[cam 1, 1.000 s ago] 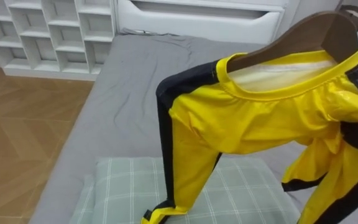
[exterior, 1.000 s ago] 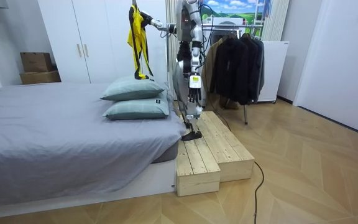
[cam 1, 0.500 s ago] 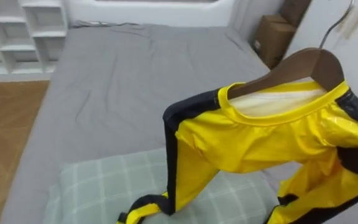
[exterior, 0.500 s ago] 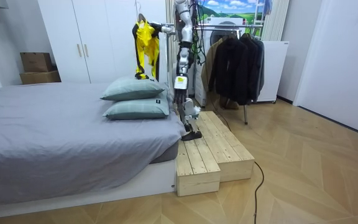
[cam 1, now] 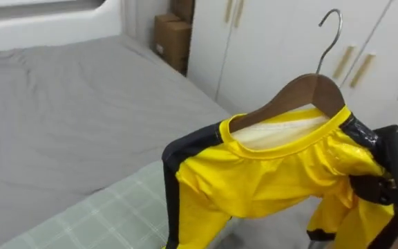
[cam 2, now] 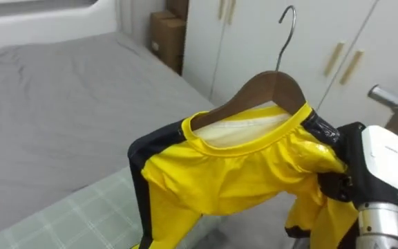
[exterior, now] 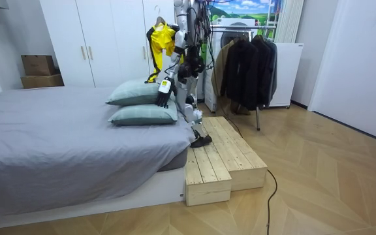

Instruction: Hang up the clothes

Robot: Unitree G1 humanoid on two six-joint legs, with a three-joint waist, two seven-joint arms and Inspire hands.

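— Where is the clothing?

— In the eye views, in the middle and lower right of the frame. A yellow garment (cam 1: pixel 254 183) sits on a wooden hanger (cam 1: pixel 302 93), held up in the air above the grey bed (cam 1: pixel 61 117) and a pale checked pillow (cam 1: pixel 95 221) at the lower left.

— How does it look?

— Shiny yellow cloth, creased, with a yellow band round the neck opening and a pale inside showing under the hanger. A black stripe runs down from the shoulder nearer the frame's left. The hanger's metal hook (cam 1: pixel 332 31) stands free at the upper right, in front of a white wardrobe (cam 1: pixel 268 41).

— Who holds it?

— The right hand (cam 2: pixel 375 173), at the right edge. Its dark fingers (cam 2: pixel 330 185) are curled into the cloth at the hanger's right end.

— And the other hand?

— The left hand (exterior: pixel 164 93) hangs low in the room view, just beside the pillows. Its fingers stand open.

— Where is the robot?

— On a wooden platform (exterior: pixel 227 156) by the bed, with a rack of dark coats (exterior: pixel 247 65) towards the room view's right. Cardboard boxes (cam 1: pixel 171 38) stand at the top centre of the eye views.
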